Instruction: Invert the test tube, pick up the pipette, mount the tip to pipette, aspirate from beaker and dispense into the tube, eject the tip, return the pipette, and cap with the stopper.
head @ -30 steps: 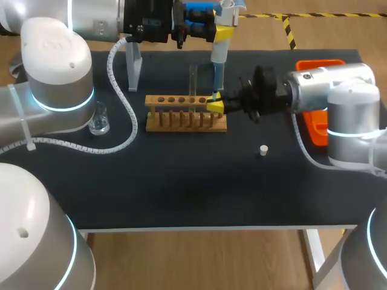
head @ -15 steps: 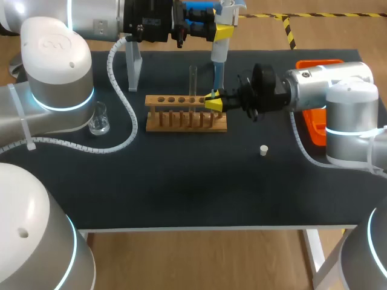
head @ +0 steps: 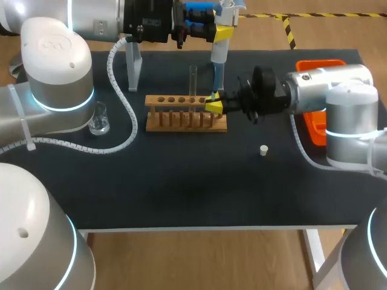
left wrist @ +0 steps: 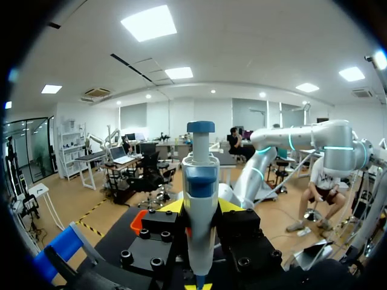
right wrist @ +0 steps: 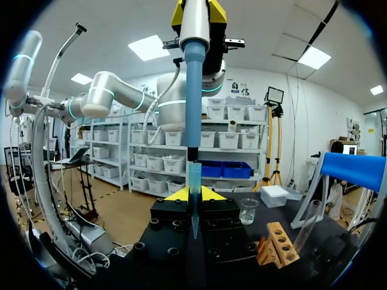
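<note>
High over the table's back edge, my left gripper (head: 222, 31) is shut on the blue and white pipette (head: 217, 57), which hangs upright; it stands between the yellow fingertips (left wrist: 172, 206) as pipette (left wrist: 199, 193). My right gripper (head: 213, 106) is shut on a blue pipette tip (right wrist: 193, 199), held upright straight under the pipette shaft (right wrist: 193, 90); shaft end and tip mouth meet or nearly touch. The glass test tube (head: 193, 81) stands upright in the wooden rack (head: 186, 115), just left of the right gripper. A glass beaker (head: 98, 119) sits far left. The white stopper (head: 263, 150) lies on the mat.
An orange tray (head: 314, 124) lies at the right edge behind my right arm. The clear pipette stand (head: 133, 63) rises at the back left, with my left arm's white cable looping past it. The right wrist view takes in the beaker (right wrist: 248, 211), rack (right wrist: 277, 241) and test tube (right wrist: 308, 220).
My right gripper has shifted very slightly with the tip beneath the pipette. The left arm and pipette have stayed in place.
</note>
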Action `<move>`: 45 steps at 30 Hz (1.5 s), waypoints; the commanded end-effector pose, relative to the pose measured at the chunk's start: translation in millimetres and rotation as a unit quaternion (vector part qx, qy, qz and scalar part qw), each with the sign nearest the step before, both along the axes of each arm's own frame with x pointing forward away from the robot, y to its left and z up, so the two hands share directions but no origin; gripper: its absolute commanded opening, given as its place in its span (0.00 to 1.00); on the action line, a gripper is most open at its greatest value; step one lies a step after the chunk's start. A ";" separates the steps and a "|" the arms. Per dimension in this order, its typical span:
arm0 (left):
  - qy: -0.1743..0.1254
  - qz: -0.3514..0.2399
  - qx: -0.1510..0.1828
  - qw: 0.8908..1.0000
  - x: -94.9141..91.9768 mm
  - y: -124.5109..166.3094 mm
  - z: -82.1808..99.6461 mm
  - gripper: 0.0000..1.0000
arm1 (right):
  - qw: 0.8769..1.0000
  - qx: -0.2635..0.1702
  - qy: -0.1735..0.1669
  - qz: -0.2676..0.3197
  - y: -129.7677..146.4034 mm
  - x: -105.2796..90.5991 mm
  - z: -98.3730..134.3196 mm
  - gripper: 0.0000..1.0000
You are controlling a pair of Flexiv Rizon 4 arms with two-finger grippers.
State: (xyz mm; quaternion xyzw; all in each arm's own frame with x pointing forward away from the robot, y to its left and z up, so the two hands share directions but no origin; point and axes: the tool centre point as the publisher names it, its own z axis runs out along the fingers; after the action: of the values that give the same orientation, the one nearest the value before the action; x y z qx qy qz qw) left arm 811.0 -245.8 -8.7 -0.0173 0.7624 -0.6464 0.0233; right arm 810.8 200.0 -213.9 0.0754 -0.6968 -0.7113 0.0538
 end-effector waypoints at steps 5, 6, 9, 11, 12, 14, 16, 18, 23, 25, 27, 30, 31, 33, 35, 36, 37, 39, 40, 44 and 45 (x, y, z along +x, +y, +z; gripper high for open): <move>0.000 0.000 0.000 1.000 0.1 0.1 -0.1 0.00 | 1.000 0.002 -0.001 -0.002 0.6 -0.1 -1.4 0.00; 0.000 0.000 0.000 1.000 0.1 0.1 -0.1 0.00 | 1.000 0.003 -0.001 -0.002 0.8 0.1 -1.1 0.00; 0.000 0.000 0.000 1.000 0.1 0.1 -0.1 0.00 | 1.000 0.005 -0.003 -0.003 1.8 1.2 1.4 0.00; 0.000 0.000 0.000 1.000 0.1 0.1 -0.1 0.00 | 1.000 0.009 -0.006 -0.006 1.7 2.2 3.5 0.00; 0.000 0.000 0.000 1.000 0.1 0.1 -0.1 0.00 | 1.000 0.010 -0.006 -0.007 1.5 2.6 4.3 0.00; 0.000 0.000 0.000 1.000 0.1 0.1 -0.1 0.00 | 1.000 0.011 -0.007 -0.008 1.2 3.1 5.7 0.00; 0.000 0.000 0.000 1.000 0.1 0.1 -0.1 0.00 | 1.000 0.014 -0.009 -0.009 0.8 3.6 7.1 0.00; 0.000 0.000 0.000 1.000 0.1 0.1 -0.1 0.00 | 1.000 0.016 -0.009 -0.011 0.7 4.2 8.0 0.00; 0.000 0.000 0.000 1.000 0.1 0.1 -0.1 0.00 | 1.000 0.020 -0.011 -0.011 0.7 3.2 8.7 0.00; 0.000 0.000 0.000 1.000 0.1 0.1 -0.1 0.00 | 1.000 0.020 -0.011 -0.011 0.0 2.0 6.9 0.00; 0.000 0.000 0.000 1.000 0.1 0.1 -0.1 0.00 | 1.000 0.018 -0.010 -0.012 -1.4 1.0 2.9 0.00; 0.000 0.000 0.000 1.000 0.1 0.1 -0.1 0.00 | 1.000 0.015 -0.009 -0.013 -2.3 0.6 -0.1 0.00; 0.000 0.000 0.000 1.000 0.1 0.1 -0.1 0.00 | 1.000 0.015 -0.008 -0.013 -2.3 0.6 -0.4 0.00; 0.000 0.000 0.000 1.000 0.1 0.1 -0.1 0.00 | 1.000 0.014 -0.008 -0.013 -2.3 0.3 -0.8 0.00; 0.000 0.000 0.000 1.000 0.1 0.1 -0.1 0.00 | 1.000 0.014 -0.007 -0.012 -2.3 0.0 -1.1 0.00; 0.000 0.000 0.000 1.000 0.1 0.1 -0.1 0.00 | 1.000 0.013 -0.007 -0.012 -2.2 -0.1 -1.2 0.00; 0.000 0.000 0.000 1.000 0.1 0.1 -0.1 0.00 | 1.000 0.013 -0.007 -0.012 -2.1 -0.1 -1.2 0.00; 0.000 0.000 0.000 1.000 0.1 0.1 -0.1 0.00 | 1.000 0.013 -0.008 -0.011 -1.3 0.4 0.1 0.00; 0.000 0.000 0.000 1.000 0.1 0.1 -0.1 0.00 | 1.000 0.014 -0.009 -0.011 -1.1 0.7 1.2 0.00; 0.000 0.000 0.000 1.000 0.1 0.1 -0.1 0.00 | 1.000 0.018 -0.011 -0.012 -1.8 1.6 4.3 0.00; 0.000 0.000 0.000 1.000 0.1 0.1 -0.1 0.00 | 1.000 0.020 -0.013 -0.013 -2.3 1.8 5.1 0.00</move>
State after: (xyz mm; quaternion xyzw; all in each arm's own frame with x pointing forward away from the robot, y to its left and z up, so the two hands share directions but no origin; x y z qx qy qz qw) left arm 811.0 -245.8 -8.8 -0.0173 0.7625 -0.6464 0.0233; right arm 813.0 199.0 -209.6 0.0763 -0.6848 -0.7238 0.0360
